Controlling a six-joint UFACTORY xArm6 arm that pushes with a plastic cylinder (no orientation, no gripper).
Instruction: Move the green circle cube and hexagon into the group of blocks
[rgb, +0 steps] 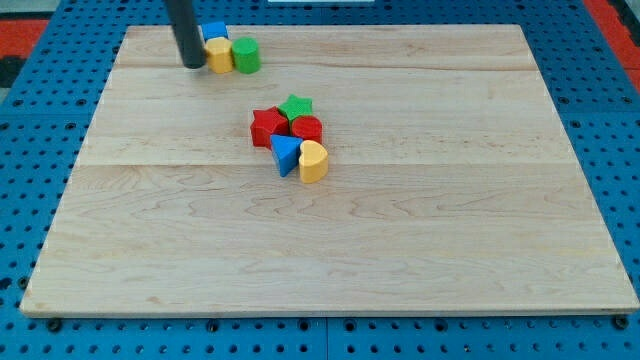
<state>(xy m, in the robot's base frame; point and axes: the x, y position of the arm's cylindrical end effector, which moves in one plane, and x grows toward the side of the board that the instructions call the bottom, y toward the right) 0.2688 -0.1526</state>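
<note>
Three blocks are sitting near the board's (330, 250) top edge: you're seeing my tip (193, 64) touching the yellow hexagon's (219, 55) left side, the blue cube (215, 33) behind it, the green circle (246, 56) on its right. No jaws here, only a rod. Well below, the group is clustering: green star (295, 106), two red blocks (267, 127), blue triangle (284, 154), yellow heart (313, 160).

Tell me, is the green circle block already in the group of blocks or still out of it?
Out. The green circle block sits near the view's top beside the yellow hexagon, apart from the group around the green star.

Open board (400, 250) around central cluster (290, 140)
</note>
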